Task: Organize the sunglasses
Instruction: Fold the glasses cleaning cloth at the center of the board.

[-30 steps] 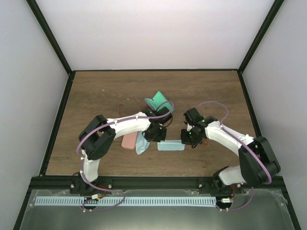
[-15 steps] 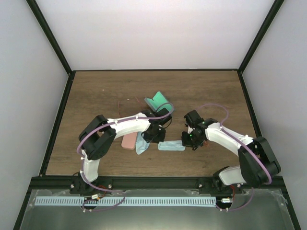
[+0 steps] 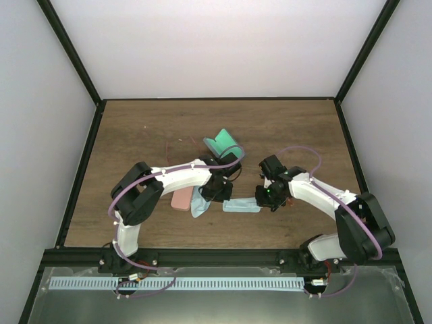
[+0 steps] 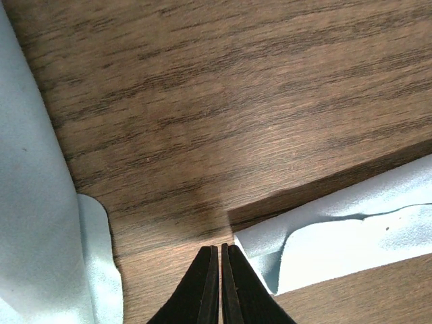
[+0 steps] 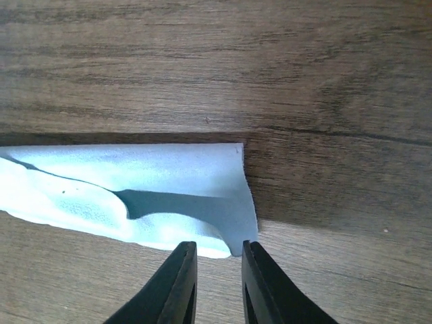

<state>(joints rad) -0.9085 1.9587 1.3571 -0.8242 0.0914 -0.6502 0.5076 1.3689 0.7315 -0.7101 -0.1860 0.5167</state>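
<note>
Left hand (image 4: 217, 247) sits between two cloths (image 4: 351, 229); one pink case (image 3: 181, 198), one teal case (image 3: 223, 142).

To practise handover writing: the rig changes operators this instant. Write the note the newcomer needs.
Left gripper: shut, empty, at one corner of the folded cloth.
Right gripper: slightly open, holding nothing, at the cloth's other end.
Sunglasses: one thin reddish pair on the table, left of the open teal case; the second pair I cannot make out.
Done: cloth lies folded. Left: the visible pair is not cased; the pink case waits beside the left arm.
</note>
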